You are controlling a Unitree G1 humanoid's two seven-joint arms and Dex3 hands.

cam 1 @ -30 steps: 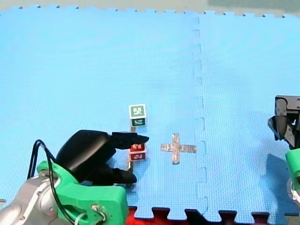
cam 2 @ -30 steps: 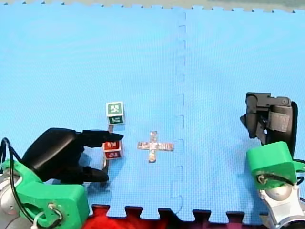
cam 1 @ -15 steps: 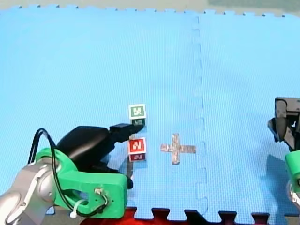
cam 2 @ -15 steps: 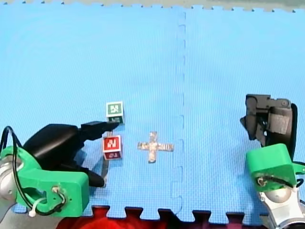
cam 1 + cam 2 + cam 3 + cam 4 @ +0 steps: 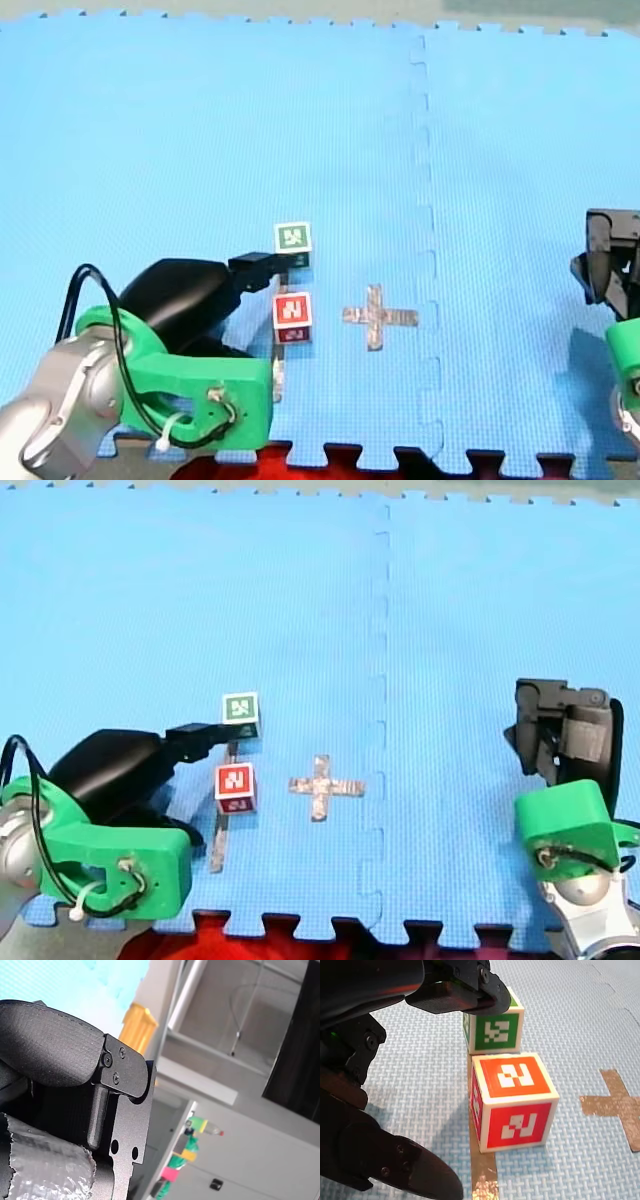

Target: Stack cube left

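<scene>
Blue foam mat (image 5: 200, 120) covers the work surface.

Left hand (image 5: 190, 300): at the near left of the mat, beside both cubes. Fingers uncurled, nothing in its grasp.

Right hand (image 5: 555, 730): far right edge, well apart from the cubes, nothing seen in it. Whether it is closed I cannot tell.

Red cube (image 5: 292, 316): flat on the mat, nearer the robot. Green cube (image 5: 293, 240): just behind it, also on the mat. Nothing stacked yet.

Tape cross (image 5: 377, 317) lies to the right of the red cube. A tape strip (image 5: 218, 845) runs out from under the red cube toward the robot.

Judged step: positioning the left hand by a cube for the lift, probably the red one. To do it well, centre the cube between opposing fingers and grip flat faces, not corners. Keep the far finger off the green cube so it is not nudged, then lift straight up before carrying over.

View differences: the head views give the layout — both hands, the cross, the cube spacing. The second wrist view gives what they hide: one finger (image 5: 455, 995) sits up by the green cube's top edge, contact not readable. Another (image 5: 415, 1175) sits low on the near side, apart from the red cube.
</scene>
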